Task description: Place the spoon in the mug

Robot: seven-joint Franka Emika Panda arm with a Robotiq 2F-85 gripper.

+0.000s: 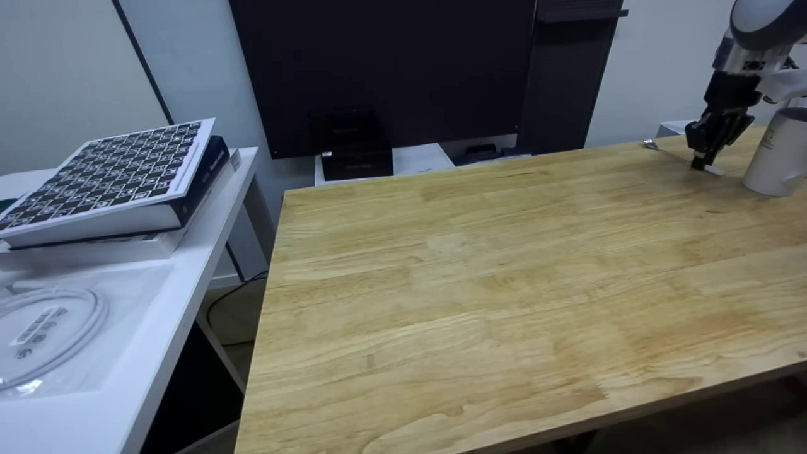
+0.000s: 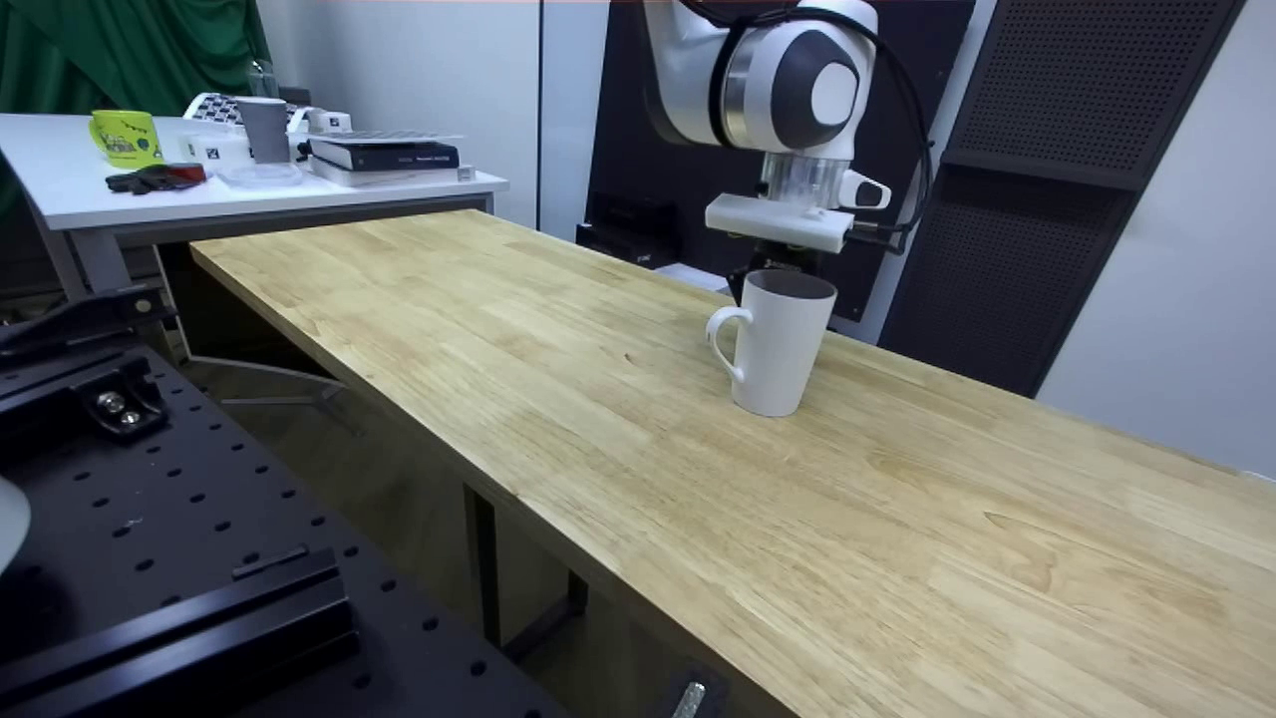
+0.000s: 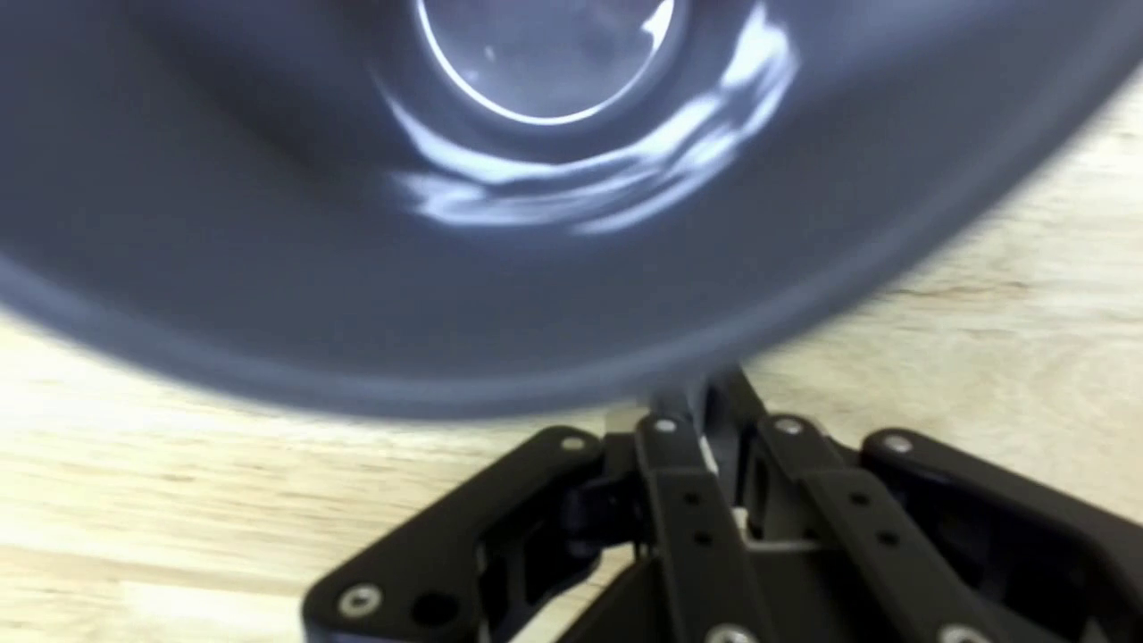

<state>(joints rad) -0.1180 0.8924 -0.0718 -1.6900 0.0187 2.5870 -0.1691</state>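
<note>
The pale grey-white mug (image 1: 777,154) stands upright on the wooden table; it also shows in an exterior view (image 2: 778,349) with its handle to the left. In the wrist view its dark grey inside (image 3: 536,295) fills the upper part, with nothing in it. The slender silvery spoon (image 1: 650,144) lies low at the table's far edge, beside the mug. My gripper (image 1: 701,164) points down with its fingers together around the spoon's handle, whose pale end sticks out on the mug side. In the wrist view the fingertips (image 3: 705,393) converge and are partly hidden behind the mug's rim.
The wooden table (image 1: 504,284) has its far edge close behind the gripper. A white side table (image 1: 208,221) holds books (image 1: 126,183) and a bagged cable (image 1: 50,328). A black perforated plate (image 2: 249,499) stands across from the table.
</note>
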